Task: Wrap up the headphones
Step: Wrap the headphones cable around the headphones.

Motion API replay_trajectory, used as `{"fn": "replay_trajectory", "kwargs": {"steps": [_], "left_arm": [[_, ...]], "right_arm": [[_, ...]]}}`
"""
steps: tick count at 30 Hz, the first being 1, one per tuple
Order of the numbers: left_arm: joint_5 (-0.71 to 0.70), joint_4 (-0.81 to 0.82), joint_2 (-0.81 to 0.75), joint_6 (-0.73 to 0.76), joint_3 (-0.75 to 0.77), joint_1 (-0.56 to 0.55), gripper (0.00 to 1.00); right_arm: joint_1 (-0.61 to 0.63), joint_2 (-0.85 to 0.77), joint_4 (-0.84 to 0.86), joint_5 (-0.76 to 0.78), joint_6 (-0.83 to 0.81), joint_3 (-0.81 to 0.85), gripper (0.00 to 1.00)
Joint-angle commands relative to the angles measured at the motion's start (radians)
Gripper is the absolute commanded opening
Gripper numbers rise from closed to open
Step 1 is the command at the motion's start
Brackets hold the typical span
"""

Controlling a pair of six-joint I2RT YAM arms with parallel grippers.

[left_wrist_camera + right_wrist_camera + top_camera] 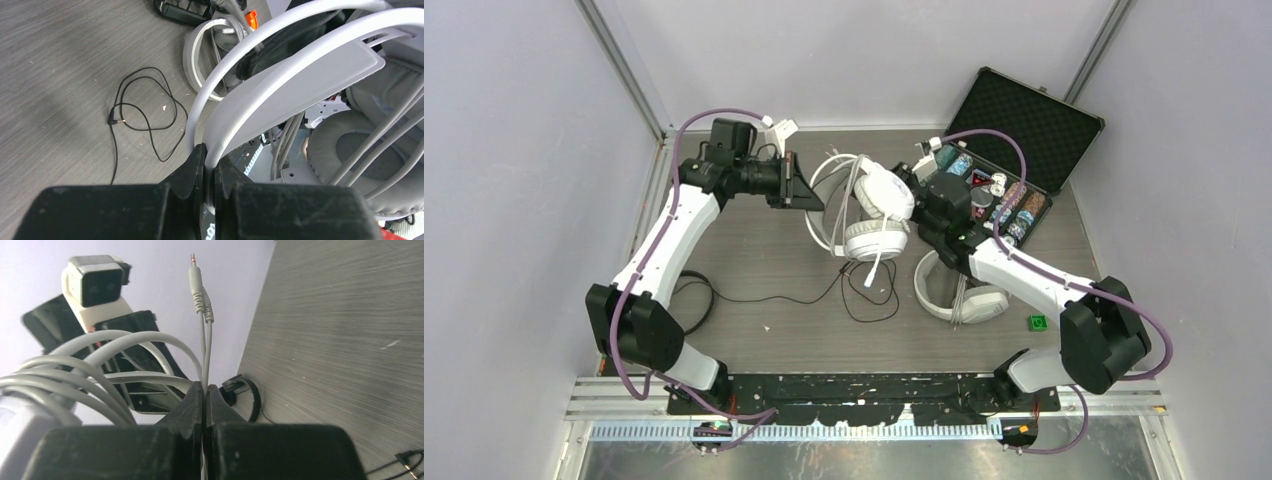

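Observation:
My left gripper (817, 203) is shut on the headband (300, 60) of a white headset (879, 215) and holds it above the table. In the left wrist view (210, 155) the band runs between the closed jaws. Its cable (75, 375) lies in several loops around the headset. My right gripper (911, 178), just right of the cups, is shut on that white cable (205, 340) below its plug (196, 275). A second white headset (954, 290) lies on the table under my right arm. The black headset (699, 300) lies at the left, and its black cable (864, 290) trails toward the middle.
An open black case (1024, 110) with coloured poker chips stands at the back right, close behind my right wrist. A small green object (1037, 322) lies near the right arm's base. Grey walls close in the left and right sides.

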Motion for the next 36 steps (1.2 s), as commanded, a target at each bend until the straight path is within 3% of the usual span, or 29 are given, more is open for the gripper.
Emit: {"fn": "replay_trajectory", "kwargs": {"steps": [1, 8, 16, 20, 24, 30, 36], "left_arm": [[-0.061, 0.091, -0.026, -0.199, 0.023, -0.020, 0.00], [-0.162, 0.451, -0.131, -0.563, -0.151, -0.020, 0.00], [-0.306, 0.593, -0.241, -0.672, -0.256, -0.020, 0.00], [-0.281, 0.690, -0.271, -0.714, -0.287, -0.020, 0.00], [-0.189, 0.639, -0.269, -0.678, -0.246, -0.017, 0.00], [-0.111, 0.395, -0.261, -0.506, -0.156, 0.021, 0.00], [0.104, 0.424, -0.227, -0.478, -0.141, 0.039, 0.00]], "right_arm": [[0.051, -0.050, -0.051, 0.145, -0.084, 0.053, 0.00], [0.133, -0.101, -0.138, 0.420, -0.072, 0.034, 0.00], [0.185, -0.110, -0.179, 0.638, 0.032, 0.026, 0.00], [0.194, -0.093, -0.141, 0.665, 0.049, 0.021, 0.00], [0.192, -0.095, -0.119, 0.689, 0.007, 0.018, 0.00], [0.157, -0.128, -0.104, 0.666, -0.042, 0.003, 0.00], [0.096, -0.127, -0.115, 0.520, -0.026, 0.011, 0.00]]}}
